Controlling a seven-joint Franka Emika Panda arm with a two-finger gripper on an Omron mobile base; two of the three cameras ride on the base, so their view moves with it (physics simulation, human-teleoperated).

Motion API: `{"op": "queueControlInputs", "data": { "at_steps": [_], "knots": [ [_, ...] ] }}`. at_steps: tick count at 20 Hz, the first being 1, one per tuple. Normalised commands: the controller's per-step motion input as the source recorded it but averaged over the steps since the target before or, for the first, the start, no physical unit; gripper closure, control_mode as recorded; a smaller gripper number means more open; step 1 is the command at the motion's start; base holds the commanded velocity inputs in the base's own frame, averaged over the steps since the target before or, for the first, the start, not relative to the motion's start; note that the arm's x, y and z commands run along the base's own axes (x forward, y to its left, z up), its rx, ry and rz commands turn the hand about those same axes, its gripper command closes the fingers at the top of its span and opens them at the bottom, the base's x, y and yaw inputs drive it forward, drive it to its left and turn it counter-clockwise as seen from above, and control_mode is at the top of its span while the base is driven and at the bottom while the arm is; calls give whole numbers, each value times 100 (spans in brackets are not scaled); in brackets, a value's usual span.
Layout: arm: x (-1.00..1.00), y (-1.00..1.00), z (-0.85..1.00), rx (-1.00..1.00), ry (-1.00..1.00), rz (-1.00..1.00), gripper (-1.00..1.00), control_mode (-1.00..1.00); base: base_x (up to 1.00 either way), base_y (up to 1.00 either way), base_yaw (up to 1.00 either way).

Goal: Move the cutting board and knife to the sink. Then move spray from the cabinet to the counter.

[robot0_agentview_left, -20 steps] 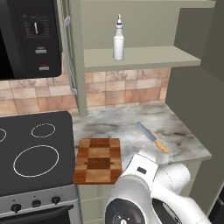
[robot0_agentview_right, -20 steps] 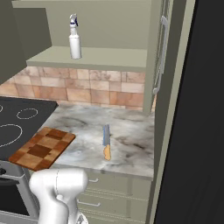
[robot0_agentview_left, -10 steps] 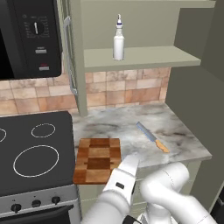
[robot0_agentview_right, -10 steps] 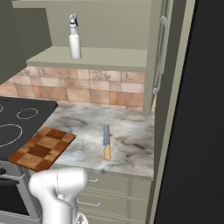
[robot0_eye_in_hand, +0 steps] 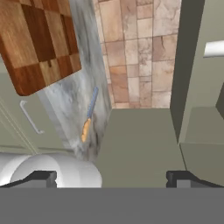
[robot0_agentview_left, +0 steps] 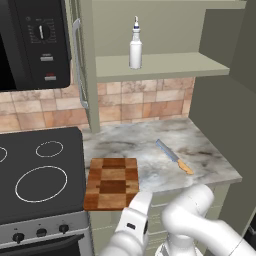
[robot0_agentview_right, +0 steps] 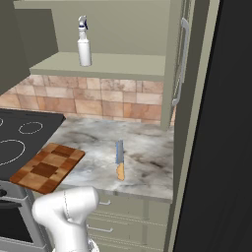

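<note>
Counter (robot0_agentview_left: 150, 150) ahead, jaws wide, empty

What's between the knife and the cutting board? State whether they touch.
Apart. The left base view shows bare marbled counter between the knife and the cutting board; the right base view shows the same gap.

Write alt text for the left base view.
A checkered cutting board and a knife lie apart on a marbled counter beside a black stovetop. Above, a white spray stands on the cabinet shelf.
</note>
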Motion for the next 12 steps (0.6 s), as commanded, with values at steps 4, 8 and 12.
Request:
{"op": "queueControlInputs", "data": {
  "at_steps": [4,8,12],
  "knots": [
    [21,-4,-31,-5,0,0,-100,-100,0,0,0],
    [34,0,-27,-5,-6,0,-100,-100,0,0,0],
    [37,0,-27,-5,-8,0,-100,-100,0,0,0]
  ]
}}
